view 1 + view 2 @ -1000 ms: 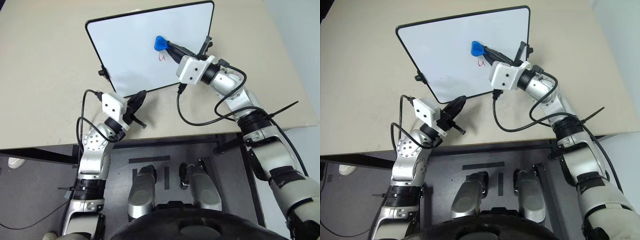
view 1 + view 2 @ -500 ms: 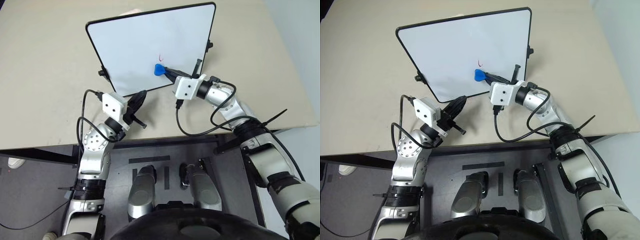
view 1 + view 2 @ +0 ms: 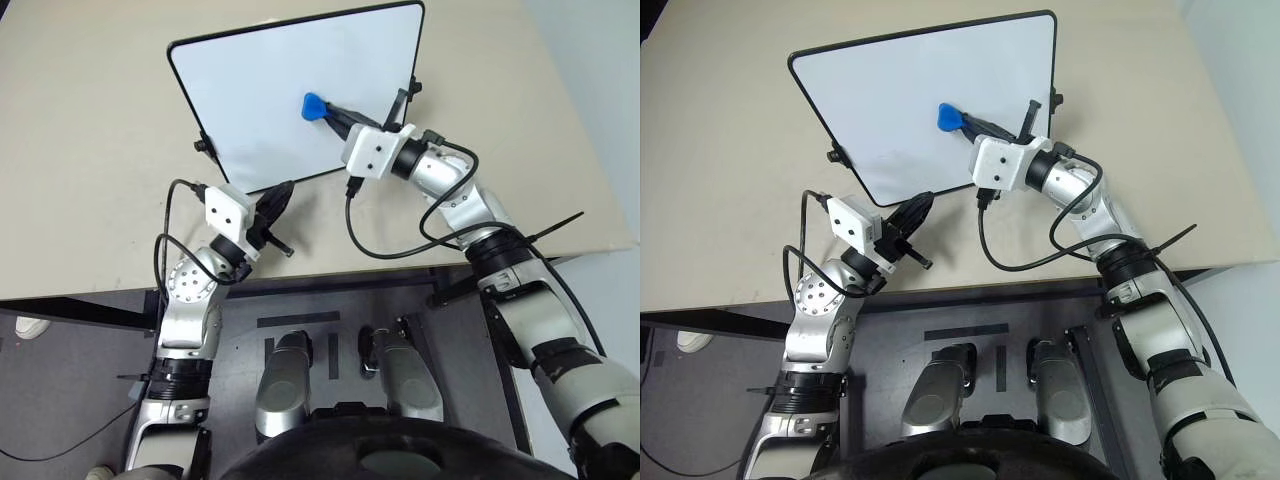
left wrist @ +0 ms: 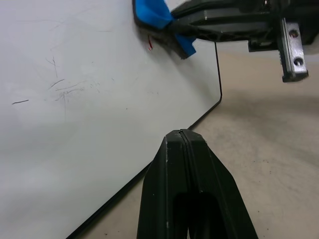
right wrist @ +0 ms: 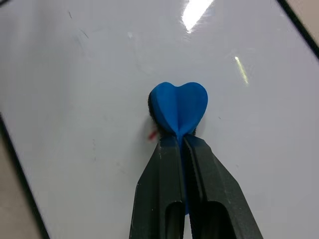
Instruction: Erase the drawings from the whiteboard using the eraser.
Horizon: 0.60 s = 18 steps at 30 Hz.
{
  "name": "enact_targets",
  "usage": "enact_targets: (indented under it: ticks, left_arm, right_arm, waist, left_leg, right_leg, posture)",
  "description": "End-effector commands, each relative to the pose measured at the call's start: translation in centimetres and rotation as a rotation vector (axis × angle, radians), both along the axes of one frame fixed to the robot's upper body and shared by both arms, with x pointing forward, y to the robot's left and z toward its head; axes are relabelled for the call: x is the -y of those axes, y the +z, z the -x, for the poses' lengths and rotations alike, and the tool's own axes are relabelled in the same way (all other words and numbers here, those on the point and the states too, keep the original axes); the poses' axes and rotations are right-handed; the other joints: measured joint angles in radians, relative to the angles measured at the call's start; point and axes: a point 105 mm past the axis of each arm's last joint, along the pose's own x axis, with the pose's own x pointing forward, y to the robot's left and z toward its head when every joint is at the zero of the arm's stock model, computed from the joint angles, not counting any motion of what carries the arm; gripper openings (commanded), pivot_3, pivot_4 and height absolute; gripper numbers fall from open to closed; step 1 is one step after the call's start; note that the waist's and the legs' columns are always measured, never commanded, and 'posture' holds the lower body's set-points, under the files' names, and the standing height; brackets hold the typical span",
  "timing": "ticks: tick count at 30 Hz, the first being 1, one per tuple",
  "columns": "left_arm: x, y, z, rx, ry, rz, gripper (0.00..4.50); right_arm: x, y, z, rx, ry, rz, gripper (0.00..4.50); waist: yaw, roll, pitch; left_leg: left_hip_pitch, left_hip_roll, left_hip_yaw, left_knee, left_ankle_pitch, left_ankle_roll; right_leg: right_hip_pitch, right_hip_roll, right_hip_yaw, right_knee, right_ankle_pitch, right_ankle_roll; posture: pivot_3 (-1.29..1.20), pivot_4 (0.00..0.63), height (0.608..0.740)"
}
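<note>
In the head views, a large white rectangular whiteboard (image 3: 290, 90) with a thin black rim, rounded corners and small black knobs on its sides stands propped up on a beige table (image 3: 90, 150). The right gripper (image 3: 330, 112) reaches over the board's nearer right part, its two black fingers clamped on a small bright blue eraser (image 3: 313, 105) whose rounded end presses on the white surface. From up here the red drawing is hidden under the eraser. The left gripper (image 3: 280, 195) hovers just off the board's near edge, fingers pressed together on nothing.

The left wrist view looks along the closed left fingers (image 4: 187, 164) across the board's near corner. It shows what the head views cannot: a tiny red mark (image 4: 150, 44), the remnant of the drawing, right beside the blue eraser (image 4: 152, 14), along with faint grey scratches and smudges on the white surface.

The right wrist view looks down the right fingers (image 5: 164, 189), which are shut on the eraser's stem, so its heart-shaped blue end (image 5: 178, 107) stands out against the board. A small red fleck (image 5: 152, 134) peeks out beside the eraser, just touching its edge. Light glare streaks the board beyond it.
</note>
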Motion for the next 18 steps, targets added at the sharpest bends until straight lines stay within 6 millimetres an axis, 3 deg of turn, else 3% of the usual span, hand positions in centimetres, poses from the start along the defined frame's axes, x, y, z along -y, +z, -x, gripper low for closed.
enact_targets:
  ticks: [1,5,13,18]
  left_arm:
    - [0.3,0.8,0.2,0.034,-0.008,0.004,0.0]
    - [0.3,0.8,0.2,0.034,-0.008,0.004,0.0]
    - [0.3,0.8,0.2,0.034,-0.011,0.006,0.0]
    - [0.3,0.8,0.2,0.034,-0.009,0.005,0.0]
  right_arm:
    - [-0.8,-0.6,0.7,-0.027,0.036,0.019,0.01]
    - [-0.8,-0.1,0.6,-0.02,0.026,0.009,0.01]
    - [0.6,3.7,-1.2,0.099,-0.075,-0.07,0.01]
    - [0.9,4.2,-1.3,0.122,-0.091,-0.089,0.01]
  waist:
    - [0.0,0.0,0.0]
    - [0.001,0.0,0.0]
    - [0.0,0.0,0.0]
    - [0.0,0.0,0.0]
  left_leg:
    - [0.0,0.0,0.0,0.0,0.0,0.0]
    - [-0.003,0.0,0.0,0.0,0.001,0.002]
    - [-0.003,0.0,0.0,0.0,0.001,0.001]
    - [-0.002,0.0,0.0,0.0,0.0,-0.001]
  right_leg:
    - [0.0,0.0,0.0,0.0,0.0,0.0]
    - [-0.002,0.0,0.0,-0.001,0.0,0.001]
    - [-0.003,0.0,0.0,0.0,0.001,-0.001]
    - [-0.003,0.0,0.0,0.0,0.005,-0.002]
  posture:
    - [0.0,0.15,0.74]
    - [0.0,0.15,0.74]
    - [0.0,0.15,0.74]
    - [0.0,0.15,0.74]
